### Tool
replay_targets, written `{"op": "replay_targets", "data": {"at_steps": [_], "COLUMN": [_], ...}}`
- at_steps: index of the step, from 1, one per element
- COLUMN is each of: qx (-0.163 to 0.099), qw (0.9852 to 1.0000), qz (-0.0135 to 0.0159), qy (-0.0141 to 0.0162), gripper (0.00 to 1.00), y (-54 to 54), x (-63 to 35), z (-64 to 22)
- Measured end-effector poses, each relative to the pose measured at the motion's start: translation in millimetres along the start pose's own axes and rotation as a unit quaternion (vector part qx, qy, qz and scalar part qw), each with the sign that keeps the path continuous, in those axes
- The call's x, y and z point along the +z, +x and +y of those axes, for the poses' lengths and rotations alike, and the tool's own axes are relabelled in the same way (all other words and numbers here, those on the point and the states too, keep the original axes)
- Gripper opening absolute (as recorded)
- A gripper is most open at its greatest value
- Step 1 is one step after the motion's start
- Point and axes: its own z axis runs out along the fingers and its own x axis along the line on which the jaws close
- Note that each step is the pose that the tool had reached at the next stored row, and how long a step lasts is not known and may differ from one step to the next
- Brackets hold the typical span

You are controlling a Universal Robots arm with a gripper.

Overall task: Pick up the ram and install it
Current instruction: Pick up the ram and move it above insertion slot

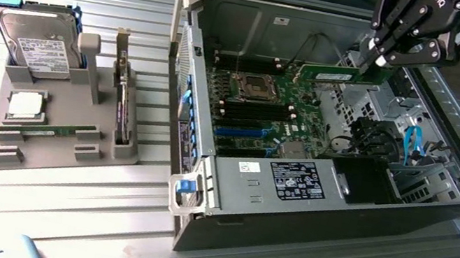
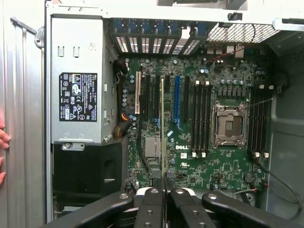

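I hold the ram (image 1: 328, 73) by one end, gripper (image 1: 377, 61) jaws clamped on it, long edge facing the motherboard (image 1: 264, 110) for insertion. It hangs above the expansion slots, not yet seated.

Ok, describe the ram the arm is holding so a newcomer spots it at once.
Find the open computer case on the exterior view's right. Above its motherboard, black fingers pinch a long, thin green board: the ram. Unlike the green stick lying in the grey tray, it hangs in the air.
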Motion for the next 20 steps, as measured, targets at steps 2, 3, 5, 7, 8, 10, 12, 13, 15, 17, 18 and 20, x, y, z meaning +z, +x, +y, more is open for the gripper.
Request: {"op": "replay_targets", "data": {"at_steps": [2, 3, 5, 7, 8, 10, 12, 13, 15, 17, 18, 20], "qx": [0.0, 0.0, 0.0, 0.0, 0.0, 0.0, 0.001, 0.001, 0.001, 0.001, 0.001, 0.001], "qw": [1.0, 1.0, 0.9999, 0.9999, 0.9999, 0.9998, 0.9998, 0.9998, 0.9998, 0.9998, 0.9998, 0.9998], "qz": [-0.0001, -0.0002, -0.0003, -0.0005, -0.0005, -0.0006, -0.0007, -0.0006, -0.0007, -0.0007, -0.0007, -0.0009], "qy": [-0.0052, -0.0065, -0.0102, -0.0148, -0.0172, -0.0194, -0.0218, -0.0221, -0.0221, -0.0221, -0.0221, -0.022], "gripper": [0.12, 0.12, 0.12, 0.12, 0.12, 0.12, 0.12, 0.12, 0.12, 0.12, 0.12, 0.12], "y": [0.0, 0.1, 0.1, 0.2, 0.2, 0.2, 0.3, 0.3, 0.3, 0.3, 0.3, 0.1], "x": [0.0, 0.0, 0.1, 0.1, 0.1, 0.1, 0.1, 0.1, 0.1, 0.1, 0.2, 0.6], "z": [-2.2, -2.8, -4.5, -6.6, -7.7, -8.8, -10.1, -10.1, -10.1, -10.2, -10.2, -10.2]}}
